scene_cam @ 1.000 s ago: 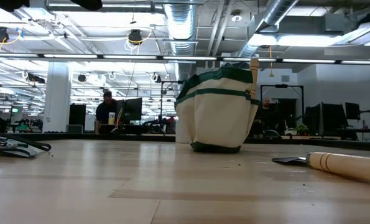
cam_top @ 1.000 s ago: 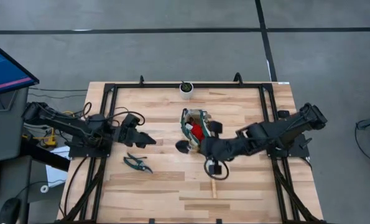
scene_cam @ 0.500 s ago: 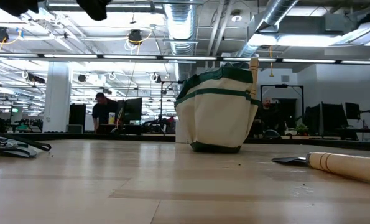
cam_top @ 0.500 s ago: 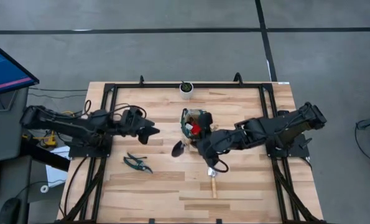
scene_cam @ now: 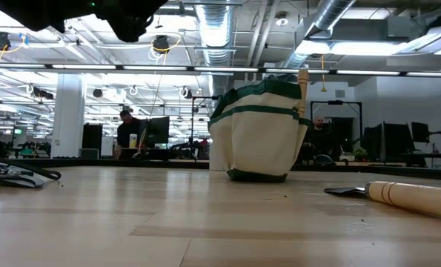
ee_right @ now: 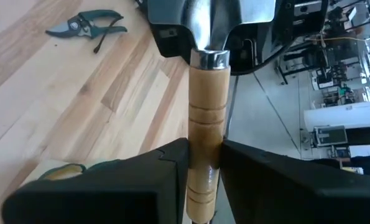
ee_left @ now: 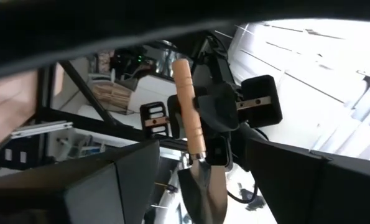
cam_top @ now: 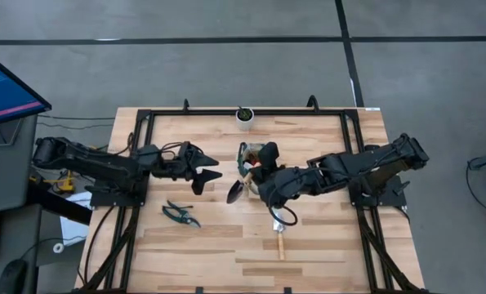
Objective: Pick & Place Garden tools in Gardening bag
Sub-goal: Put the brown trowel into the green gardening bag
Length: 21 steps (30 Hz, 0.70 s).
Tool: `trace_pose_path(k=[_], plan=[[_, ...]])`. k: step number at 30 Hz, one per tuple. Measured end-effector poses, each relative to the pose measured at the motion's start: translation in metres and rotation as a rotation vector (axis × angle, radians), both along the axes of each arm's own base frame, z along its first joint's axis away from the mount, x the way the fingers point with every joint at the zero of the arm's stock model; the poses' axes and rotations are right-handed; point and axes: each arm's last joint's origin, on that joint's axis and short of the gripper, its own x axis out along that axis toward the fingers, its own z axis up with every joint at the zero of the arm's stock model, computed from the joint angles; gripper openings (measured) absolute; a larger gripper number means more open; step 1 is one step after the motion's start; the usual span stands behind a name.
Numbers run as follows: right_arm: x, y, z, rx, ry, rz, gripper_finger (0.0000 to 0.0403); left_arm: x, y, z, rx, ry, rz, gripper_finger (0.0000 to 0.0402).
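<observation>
My right gripper (cam_top: 257, 181) is shut on a trowel (cam_top: 238, 193) with a silver blade and a wooden handle, held in the air just near and left of the gardening bag (cam_top: 254, 158). The cream bag with green trim (scene_cam: 261, 133) stands on its base, and a wooden handle (scene_cam: 303, 87) sticks up from it. My left gripper (cam_top: 210, 176) hangs open a little to the left of the trowel's blade (ee_left: 203, 186) and faces it. Dark-handled pruning shears (cam_top: 180, 214) and a second trowel (cam_top: 279, 240) lie flat on the table. My right gripper pinches the trowel's wooden handle (ee_right: 204, 134) between its two fingers, about halfway along its length. The fingers lie across the handle and slant downward from the table's right. The trowel is lifted clear, with its blade (ee_right: 217, 25) toward the left arm.
A small white pot with a green plant (cam_top: 244, 116) stands at the table's far edge. A black frame (cam_top: 144, 122) runs around the tabletop. Bare wood lies along the near edge. A monitor (cam_top: 6, 86) stands left of the table, and people sit far back in the room.
My left gripper has moved toward the table's right, toward the bag and the held trowel, sinking a little and rolling about its own axis. My right gripper has rolled with the trowel still in its hold, so the trowel has turned in the air.
</observation>
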Motion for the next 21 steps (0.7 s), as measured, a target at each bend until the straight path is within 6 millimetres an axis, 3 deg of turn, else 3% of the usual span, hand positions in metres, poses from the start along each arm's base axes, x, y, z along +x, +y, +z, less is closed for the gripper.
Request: trace_pose_path(k=[5,11,17,21], plan=[[0.017,0.002,-0.020,-0.011,0.056,0.011,0.0068,0.008,0.000,0.002,-0.004,-0.013,-0.001,0.0232],[0.042,0.010,-0.052,-0.060,0.123,0.012,0.0068,0.021,-0.003,0.018,0.019,-0.054,-0.068,0.0232],[0.040,0.020,-0.055,-0.062,0.130,0.033,0.0068,0.023,-0.006,0.018,0.057,-0.046,-0.155,0.0230],[0.030,0.028,-0.045,-0.055,0.109,0.063,0.0068,0.022,-0.007,0.013,0.093,-0.030,-0.176,0.0230]])
